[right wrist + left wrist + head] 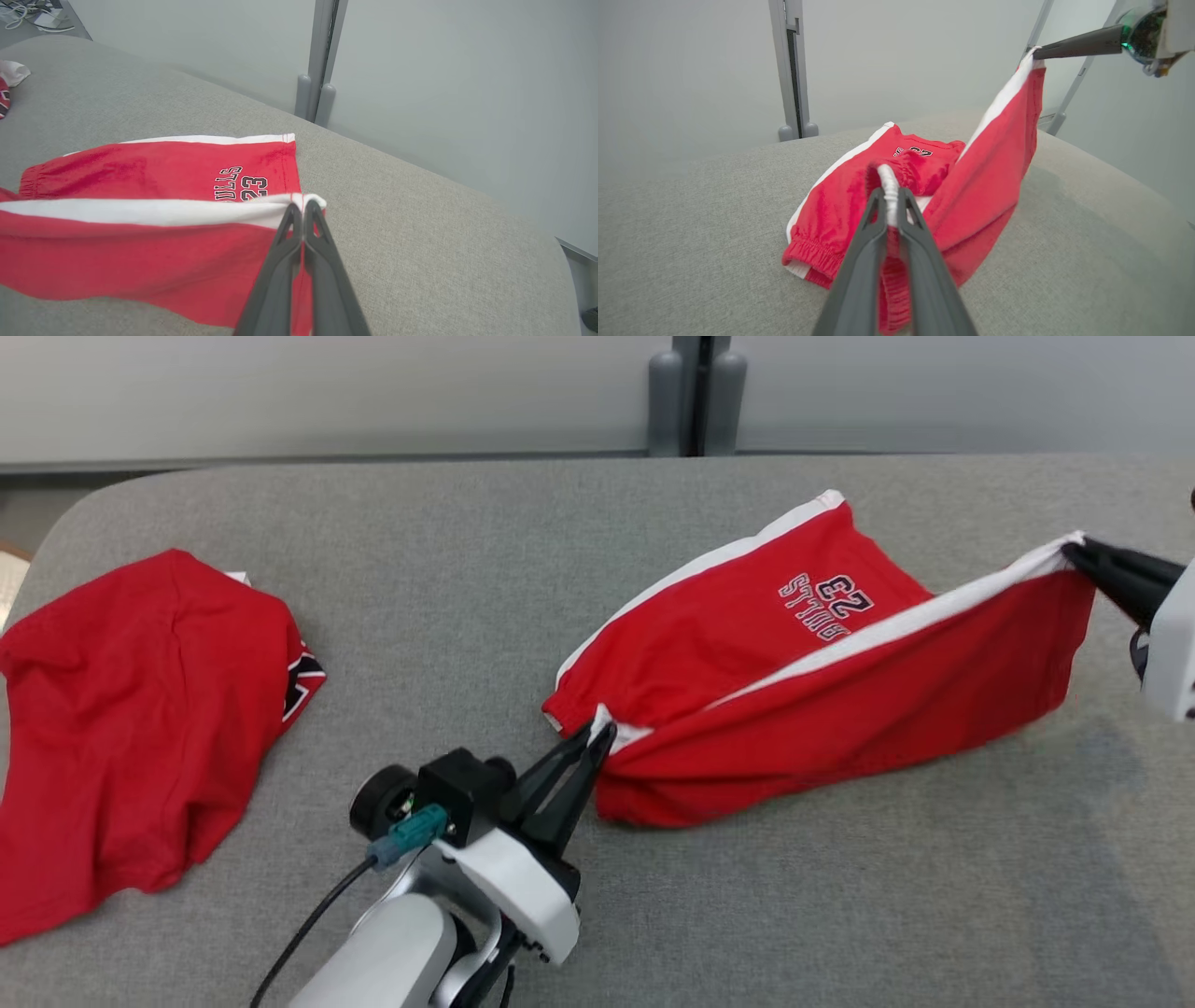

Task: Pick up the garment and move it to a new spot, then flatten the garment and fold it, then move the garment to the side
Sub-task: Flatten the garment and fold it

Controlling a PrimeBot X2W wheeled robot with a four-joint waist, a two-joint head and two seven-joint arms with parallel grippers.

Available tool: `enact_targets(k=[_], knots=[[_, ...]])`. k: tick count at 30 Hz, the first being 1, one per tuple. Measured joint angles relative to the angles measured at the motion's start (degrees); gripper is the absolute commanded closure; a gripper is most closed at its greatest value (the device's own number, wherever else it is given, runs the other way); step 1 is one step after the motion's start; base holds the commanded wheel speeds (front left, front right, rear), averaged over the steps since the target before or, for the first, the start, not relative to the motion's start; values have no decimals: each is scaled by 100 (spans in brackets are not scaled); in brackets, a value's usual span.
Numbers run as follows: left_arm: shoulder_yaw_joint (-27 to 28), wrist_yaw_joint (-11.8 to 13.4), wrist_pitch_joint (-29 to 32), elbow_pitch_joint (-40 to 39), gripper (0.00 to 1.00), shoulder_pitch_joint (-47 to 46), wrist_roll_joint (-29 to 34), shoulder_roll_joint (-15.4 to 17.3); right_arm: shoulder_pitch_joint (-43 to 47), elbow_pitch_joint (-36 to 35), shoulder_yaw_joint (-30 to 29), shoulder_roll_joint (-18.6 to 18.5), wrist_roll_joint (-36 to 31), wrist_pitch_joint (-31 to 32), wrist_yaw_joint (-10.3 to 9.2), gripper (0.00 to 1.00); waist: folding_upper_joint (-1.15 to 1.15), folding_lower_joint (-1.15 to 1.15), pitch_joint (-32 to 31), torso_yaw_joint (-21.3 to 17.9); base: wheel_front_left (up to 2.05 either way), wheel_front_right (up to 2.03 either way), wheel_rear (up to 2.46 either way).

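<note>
Nearest to us in the head view, at about 6 o'clock, our left end effector (597, 735) points toward 1 o'clock. Its two dark fingers are pressed together on the white-edged elastic waistband of the red shorts (822, 709). In the left wrist view we see that band pinched between the fingers, with red cloth bunched just below. The shorts sit right of centre, around 3 o'clock, on the grey worktop (448, 579). Their nearer leg hangs clear of the surface, stretched taut between our two end effectors, with its white side stripe running up toward 2 o'clock. The farther leg lies flat, a white stripe along its far edge and dark lettering with the number 23 facing up. At 9 o'clock, well apart from the shorts, a second red garment (140, 709) lies rumpled by the worktop's left edge, a black-and-white patch on its right side. Farther out, at 2 o'clock by the right border, our right end effector (1074, 553) is clamped tight on the raised leg's hem corner, at the end of the white stripe. Beyond the worktop, at 12 o'clock, a grey post (695, 401) stands against a pale wall (280, 392).
</note>
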Motion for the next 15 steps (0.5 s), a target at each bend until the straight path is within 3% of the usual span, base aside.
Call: enact_targets(k=[15], knots=[[-33,-99,-620,1537,100,-1708,-168,-681,-1682,1316,501,360,-533,178,0,100,0,0,1180,752,0,0,0]])
